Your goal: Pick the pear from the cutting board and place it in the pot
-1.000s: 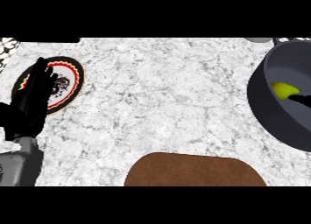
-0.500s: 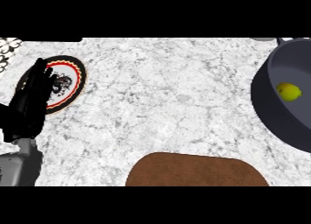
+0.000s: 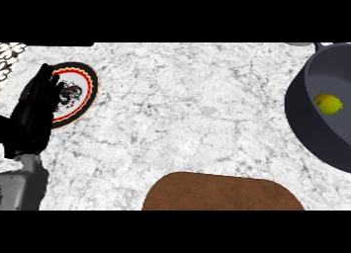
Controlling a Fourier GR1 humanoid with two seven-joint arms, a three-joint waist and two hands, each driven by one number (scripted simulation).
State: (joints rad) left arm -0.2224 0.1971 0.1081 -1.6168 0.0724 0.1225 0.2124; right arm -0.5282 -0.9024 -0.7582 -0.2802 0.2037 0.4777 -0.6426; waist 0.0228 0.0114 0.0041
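The yellow-green pear (image 3: 328, 104) lies inside the dark grey pot (image 3: 309, 128) at the right edge of the head view. The brown cutting board (image 3: 222, 192) sits at the bottom centre with nothing on it. My left hand (image 3: 33, 118) stands at the left, fingers straight and pointing up, partly covering a plate. My right hand does not show in the view.
A round plate (image 3: 79, 91) with a red and black rim and a dark pattern lies at the left behind my left hand. A patterned black-and-white surface (image 3: 3, 57) shows in the top left corner. The marble counter (image 3: 193, 108) spreads between plate and pot.
A dark shape beside the pear in the pot a second ago, likely my right hand, has withdrawn out of view. The pear rests in the pot. My left hand has barely moved.
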